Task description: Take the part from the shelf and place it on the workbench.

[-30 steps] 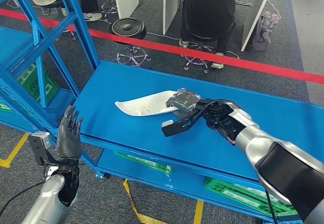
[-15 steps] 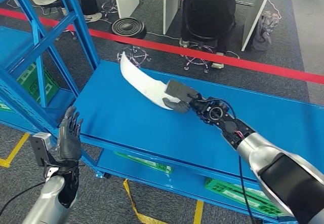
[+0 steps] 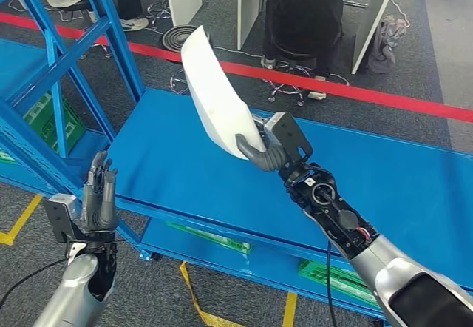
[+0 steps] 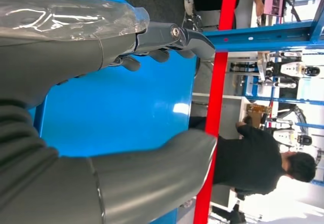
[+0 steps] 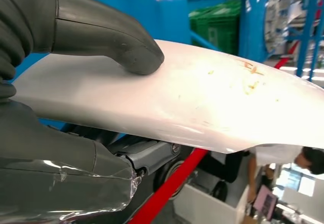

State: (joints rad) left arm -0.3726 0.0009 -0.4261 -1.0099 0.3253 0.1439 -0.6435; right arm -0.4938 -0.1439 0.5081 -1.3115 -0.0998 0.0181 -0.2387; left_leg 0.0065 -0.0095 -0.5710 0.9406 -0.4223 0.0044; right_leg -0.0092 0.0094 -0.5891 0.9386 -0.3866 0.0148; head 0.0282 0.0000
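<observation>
Your right hand point(image 3: 262, 152) grips the part point(image 3: 214, 94), a curved white panel, by its lower end: thumb point(image 5: 111, 34) pressed on one face, fingers point(image 5: 149, 153) under the other. Against half a second ago the part has tipped up; it then lay low across the bench point(image 3: 184, 172), now it stands steeply in the air above it, upper end toward the red barrier tape point(image 3: 357, 94). The wrist has rolled with it. Your left hand point(image 3: 99, 197) holds nothing, fingers upright and slightly apart, at the bench's near left edge, its thumb and fingers slightly shifted. A person point(image 3: 310, 9) sits beyond the tape.
</observation>
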